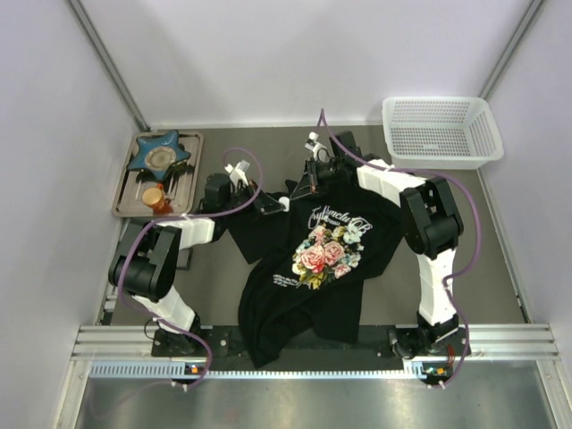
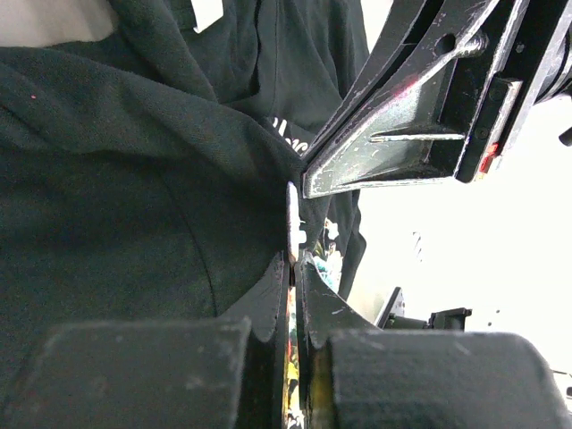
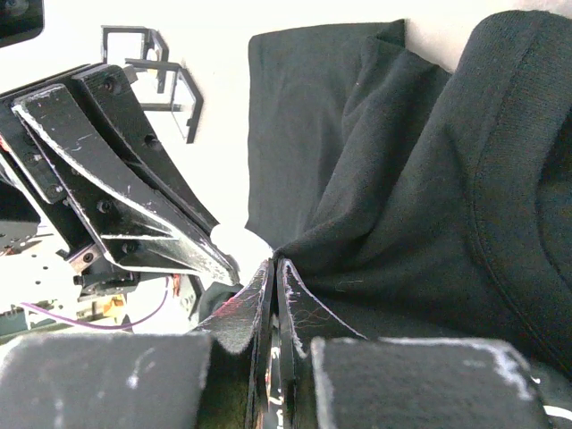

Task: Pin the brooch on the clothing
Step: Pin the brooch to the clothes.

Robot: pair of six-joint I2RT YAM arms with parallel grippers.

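The black T-shirt (image 1: 295, 286) with the rose print (image 1: 326, 255) lies crumpled on the table between the arms. Its upper edge is lifted at the collar. My left gripper (image 1: 275, 204) is shut on the brooch (image 2: 292, 219), a thin pale disc seen edge-on. The disc sticks out of the fingertips (image 2: 315, 284) against a fold of the shirt (image 2: 134, 197). My right gripper (image 1: 302, 189) is shut on a pinched fold of the shirt (image 3: 375, 214), right beside the left gripper. In the left wrist view the right gripper's fingers (image 2: 402, 134) hang just above the brooch.
A metal tray (image 1: 189, 170) at the far left holds a blue star-shaped dish (image 1: 159, 154) and a small orange item (image 1: 156, 197). A white mesh basket (image 1: 438, 130) stands at the far right. Side walls close in the table.
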